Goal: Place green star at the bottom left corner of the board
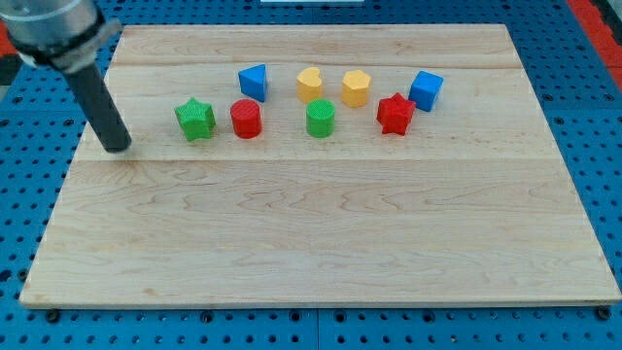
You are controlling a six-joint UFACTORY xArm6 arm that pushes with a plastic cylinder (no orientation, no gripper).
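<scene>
The green star (195, 119) lies on the wooden board (321, 243) in the upper left part. My tip (118, 147) is moving low over the board to the left of the green star, a short gap away and slightly lower in the view. The dark rod rises from it toward the view's top left corner.
A red cylinder (246, 119) sits just right of the green star. Further right are a blue block (254, 82), a yellow heart (309, 84), a green cylinder (320, 119), a yellow hexagon (356, 88), a red star (395, 114) and a blue cube (425, 90).
</scene>
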